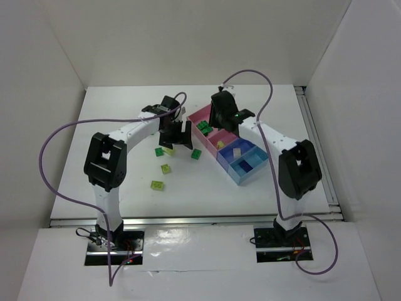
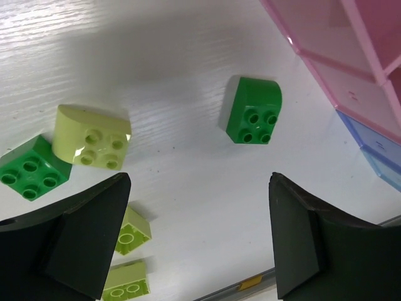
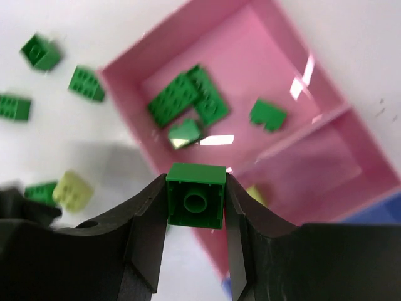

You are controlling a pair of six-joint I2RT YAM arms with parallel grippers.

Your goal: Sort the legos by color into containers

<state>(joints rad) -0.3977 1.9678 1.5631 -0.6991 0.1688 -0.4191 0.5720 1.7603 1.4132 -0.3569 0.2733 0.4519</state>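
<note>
The containers (image 1: pixel 195 116) run diagonally right of centre, two pink bins at the far end and blue ones (image 1: pixel 258 164) at the near end. My right gripper (image 3: pixel 196 182) hangs over the far pink bin's (image 3: pixel 125 75) near wall, shut on a dark green lego (image 3: pixel 196 204) held underside up. Several dark green legos (image 3: pixel 182 103) lie in that bin. My left gripper (image 2: pixel 199 188) is open and empty above the table, just left of the bins. Under and beyond it lie a dark green lego (image 2: pixel 254 113), a lime one (image 2: pixel 93 138) and another green one (image 2: pixel 30 170).
Two lime legos (image 1: pixel 156 185) (image 1: pixel 165 168) lie nearer the left arm's base. A green one (image 1: pixel 196 153) sits close to the bins. A cream piece (image 1: pixel 237 152) and a dark blue piece (image 1: pixel 245 167) lie in the blue bins. White walls enclose the table.
</note>
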